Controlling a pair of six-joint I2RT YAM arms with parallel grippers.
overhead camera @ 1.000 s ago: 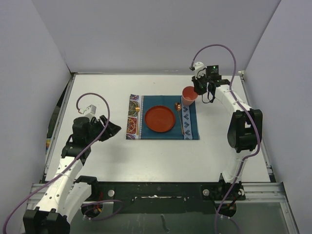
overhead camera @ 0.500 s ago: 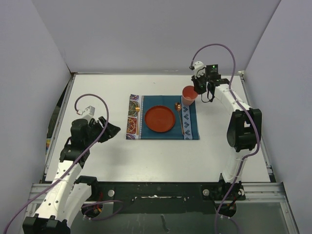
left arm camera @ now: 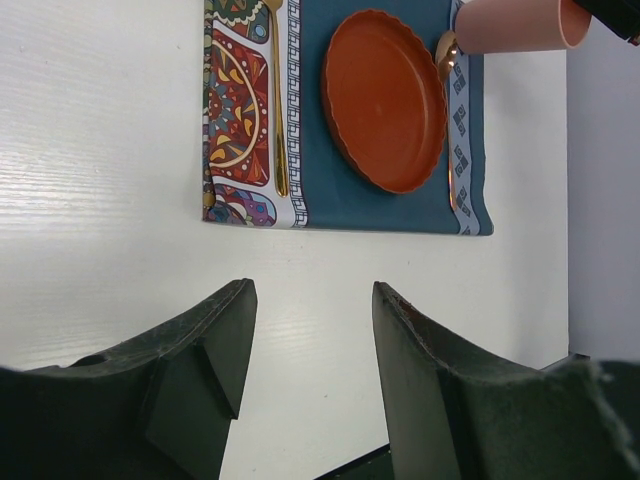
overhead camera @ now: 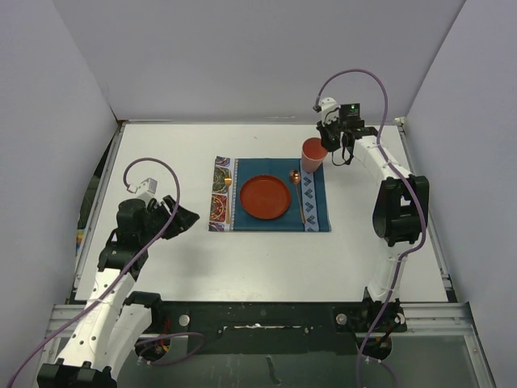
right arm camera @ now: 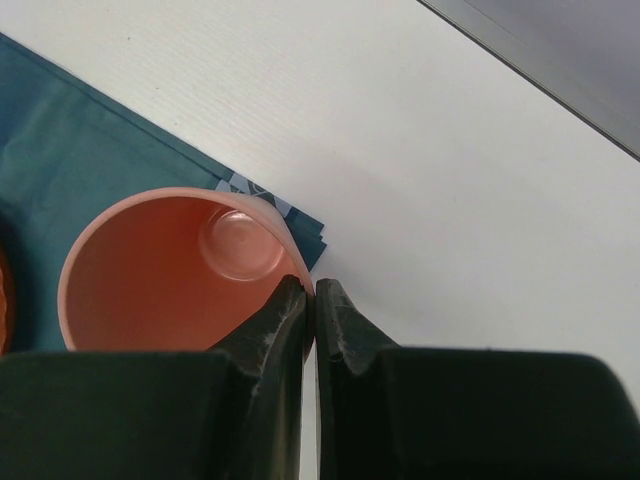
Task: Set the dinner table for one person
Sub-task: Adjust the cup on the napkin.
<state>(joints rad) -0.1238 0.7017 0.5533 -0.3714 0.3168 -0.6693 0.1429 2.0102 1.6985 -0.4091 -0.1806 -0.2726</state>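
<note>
On the white dinner table [overhead camera: 161, 153] lies a teal placemat [overhead camera: 242, 220] with an orange-red plate [overhead camera: 265, 196] at its middle. A gold spoon [overhead camera: 298, 194] lies right of the plate, and a gold utensil [overhead camera: 227, 179] lies on the patterned left strip. My right gripper [right arm camera: 310, 288] is shut on the rim of a pink cup [right arm camera: 160, 270], upright over the mat's far right corner [overhead camera: 313, 153]. Whether the cup rests on the mat I cannot tell. My left gripper [left arm camera: 312, 290] is open and empty over bare table, left of the mat [overhead camera: 190, 217].
Grey walls close in the table at the back and on both sides. A metal edge runs along the table's rim [overhead camera: 258, 122]. The arm bases and a purple cable [overhead camera: 161, 166] sit at the near side.
The right gripper and the pink cup have shifted slightly toward the far side. The left arm has hardly moved.
</note>
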